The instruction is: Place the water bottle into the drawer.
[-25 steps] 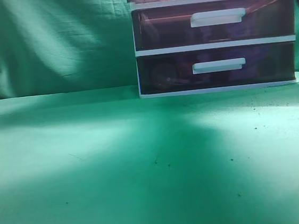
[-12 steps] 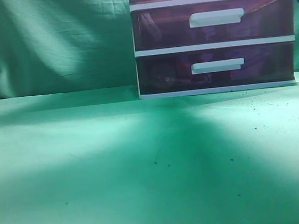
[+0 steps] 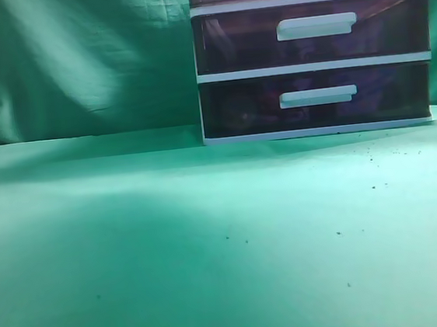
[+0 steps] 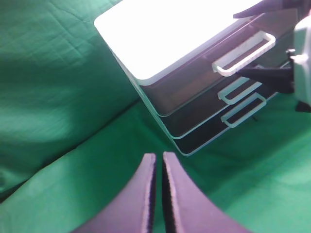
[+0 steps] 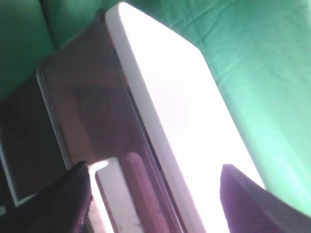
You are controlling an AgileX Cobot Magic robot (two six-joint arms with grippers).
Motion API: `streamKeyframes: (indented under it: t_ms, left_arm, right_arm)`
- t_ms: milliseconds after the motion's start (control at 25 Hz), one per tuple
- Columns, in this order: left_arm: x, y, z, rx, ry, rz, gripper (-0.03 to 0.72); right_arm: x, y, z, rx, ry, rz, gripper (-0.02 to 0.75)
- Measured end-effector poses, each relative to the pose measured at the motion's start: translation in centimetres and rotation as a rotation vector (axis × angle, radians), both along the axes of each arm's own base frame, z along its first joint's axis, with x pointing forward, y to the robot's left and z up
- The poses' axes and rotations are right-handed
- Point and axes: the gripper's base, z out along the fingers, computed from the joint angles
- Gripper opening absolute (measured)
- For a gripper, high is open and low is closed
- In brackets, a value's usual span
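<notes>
The water bottle is out of view in every frame. The drawer unit [image 3: 314, 67], with dark see-through drawers and white handles, stands at the back right of the green cloth, all drawers looking pushed in. In the left wrist view my left gripper [image 4: 159, 158] is shut and empty above the cloth, in front of the unit [image 4: 146, 39]. My right gripper [image 4: 238, 43] is at the top drawer's handle [image 4: 243, 52]. In the right wrist view my right gripper [image 5: 154, 169] is open, jaws wide apart either side of the top drawer's front and handle [image 5: 116, 199], below the white top [image 5: 175, 107].
Green cloth [image 3: 211, 242] covers the table and hangs as a backdrop [image 3: 75, 61]. No arm shows in the exterior view. The two lower drawers [image 3: 317, 98] are shut.
The top drawer front, lighter and standing out before, now looks flush and dark. The dark gripper part at the top right has left the exterior view. The shadow on the cloth moved left.
</notes>
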Motion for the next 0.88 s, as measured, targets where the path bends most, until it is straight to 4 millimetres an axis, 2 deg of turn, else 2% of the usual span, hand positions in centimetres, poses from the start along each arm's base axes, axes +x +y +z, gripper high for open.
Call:
streamKeyframes:
  t_ms: [120, 160, 240, 400, 560, 640, 760, 880]
  left_arm:
    - [0.0, 0.0, 0.0, 0.003, -0.003, 0.003, 0.000]
    - [0.0, 0.0, 0.0, 0.002, -0.003, 0.004, 0.000]
    - [0.0, 0.1, 0.0, -0.004, -0.002, 0.010, 0.000]
    - [-0.4, 0.0, 0.3, -0.045, 0.015, -0.019, 0.000]
    - [-2.7, 0.5, 1.6, -0.136, 0.048, -0.130, 0.000]
    - [-4.4, 1.4, 2.6, -0.178, 0.048, -0.191, 0.000]
    - [-6.8, 3.0, 2.8, -0.217, 0.061, -0.246, 0.000]
    - [-8.8, 4.7, 1.3, -0.227, 0.067, -0.263, 0.000]
  right_arm:
    - [-1.2, -0.2, 0.2, 0.042, 0.024, 0.001, 0.492]
    - [-1.7, -0.3, 0.2, 0.052, 0.030, 0.000, 0.533]
    - [-3.2, -0.6, 0.3, 0.071, 0.044, 0.000, 0.517]
    - [-7.4, -1.1, 0.9, 0.209, 0.110, 0.031, 0.517]
    - [-12.3, -1.4, 2.1, 0.469, 0.232, 0.087, 0.517]
    - [-14.5, -1.6, 2.8, 0.552, 0.262, 0.114, 0.416]
    - [-17.9, -1.8, 3.4, 0.621, 0.299, 0.183, 0.153]
    - [-21.1, -2.0, 4.0, 0.681, 0.322, 0.251, 0.034]
